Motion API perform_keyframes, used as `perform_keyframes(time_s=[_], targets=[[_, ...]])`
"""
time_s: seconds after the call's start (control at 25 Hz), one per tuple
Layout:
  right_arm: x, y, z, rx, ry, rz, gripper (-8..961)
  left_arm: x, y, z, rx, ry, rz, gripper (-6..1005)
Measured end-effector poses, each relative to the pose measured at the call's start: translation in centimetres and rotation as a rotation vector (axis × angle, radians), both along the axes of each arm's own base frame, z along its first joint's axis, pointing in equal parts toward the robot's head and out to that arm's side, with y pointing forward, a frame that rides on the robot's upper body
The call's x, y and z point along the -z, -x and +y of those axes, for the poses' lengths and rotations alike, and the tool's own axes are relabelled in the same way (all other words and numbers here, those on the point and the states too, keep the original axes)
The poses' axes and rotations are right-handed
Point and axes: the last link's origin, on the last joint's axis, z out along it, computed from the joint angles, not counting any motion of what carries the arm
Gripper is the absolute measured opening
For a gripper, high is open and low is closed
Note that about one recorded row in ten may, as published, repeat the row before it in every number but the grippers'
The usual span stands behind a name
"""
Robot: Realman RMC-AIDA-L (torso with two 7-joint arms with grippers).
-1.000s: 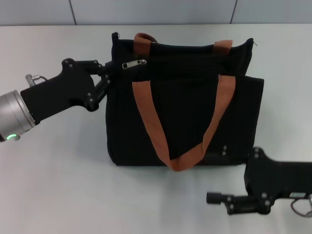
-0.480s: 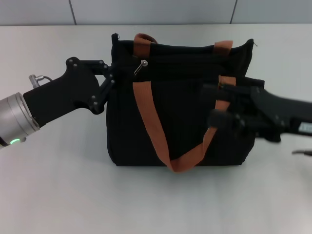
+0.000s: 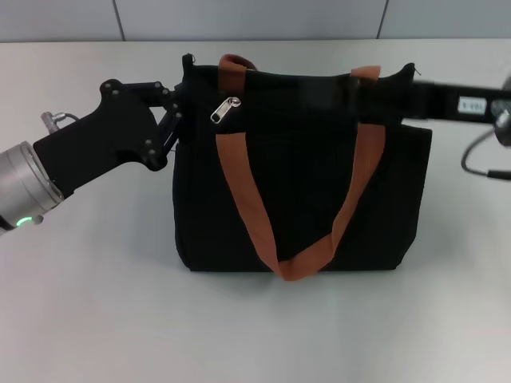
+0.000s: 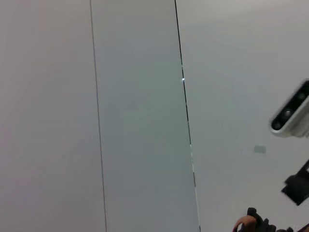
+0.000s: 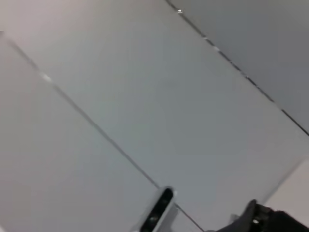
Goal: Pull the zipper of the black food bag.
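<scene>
The zipper (image 3: 225, 109) sits at the black food bag (image 3: 299, 183)'s top-left end, beside the left gripper (image 3: 177, 112) — the right gripper (image 3: 359, 97) reaches across; the left one's jaws are closed, the right one's open.

Desk (image 3: 96, 303) open in front of the black food bag (image 3: 303, 199) | my left hand (image 3: 174, 112) crowds its left top corner | my right hand (image 3: 375, 97) bars the right top edge

My food bag (image 3: 303, 183) at the middle of the table (image 3: 96, 319), its zipper (image 3: 225, 109) at the far left of its top, my left gripper (image 3: 171, 112) touching its far left corner, my right gripper (image 3: 363, 100) over its far right top edge.
</scene>
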Motion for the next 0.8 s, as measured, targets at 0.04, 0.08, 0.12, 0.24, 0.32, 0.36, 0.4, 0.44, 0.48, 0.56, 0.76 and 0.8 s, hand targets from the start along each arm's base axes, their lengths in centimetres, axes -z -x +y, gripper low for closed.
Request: perform_keyframes(time_s=[0.04, 0.08, 0.12, 0.24, 0.32, 0.36, 0.4, 0.44, 0.48, 0.56, 0.76, 0.8], targets=[[0.1, 0.3, 0.6, 0.034, 0.022, -0.016, 697, 0.0, 0.0, 0.0, 0.000, 0.001, 0.002, 30], [0.1, 0.3, 0.6, 0.034, 0.022, -0.016, 695, 0.0, 0.0, 0.1, 0.000, 0.001, 0.003, 30], [0.3, 0.4, 0.8, 0.046, 0.033, -0.024, 694, 0.0, 0.0, 0.1, 0.000, 0.002, 0.003, 31], [0.7, 1.1, 1.4, 0.087, 0.087, -0.048, 690, 0.1, -0.1, 0.0, 0.001, 0.004, 0.001, 32], [0.8, 1.2, 1.5, 0.101, 0.101, -0.049, 687, 0.1, -0.1, 0.0, 0.002, 0.005, -0.001, 33], [0.9, 1.3, 1.6, 0.120, 0.116, -0.053, 686, 0.1, -0.1, -0.1, 0.001, 0.008, -0.005, 33], [1.0, 1.3, 1.8, 0.137, 0.128, -0.057, 684, 0.2, -0.1, -0.2, 0.000, 0.010, -0.007, 34], [1.2, 1.4, 2.0, 0.163, 0.153, -0.069, 683, 0.3, 0.0, -0.2, -0.003, 0.012, -0.008, 34], [1.3, 1.5, 2.0, 0.176, 0.168, -0.073, 682, 0.3, 0.0, -0.2, -0.004, 0.011, -0.007, 35], [1.3, 1.6, 2.1, 0.200, 0.197, -0.073, 679, 0.4, 0.0, -0.2, -0.004, 0.007, -0.008, 36], [1.7, 1.6, 2.3, 0.283, 0.257, -0.076, 589, 0.5, 0.0, -0.4, -0.009, 0.007, -0.014, 38], [1.9, 1.6, 2.4, 0.301, 0.270, -0.082, 560, 0.6, 0.1, -0.4, -0.011, 0.007, -0.014, 39]])
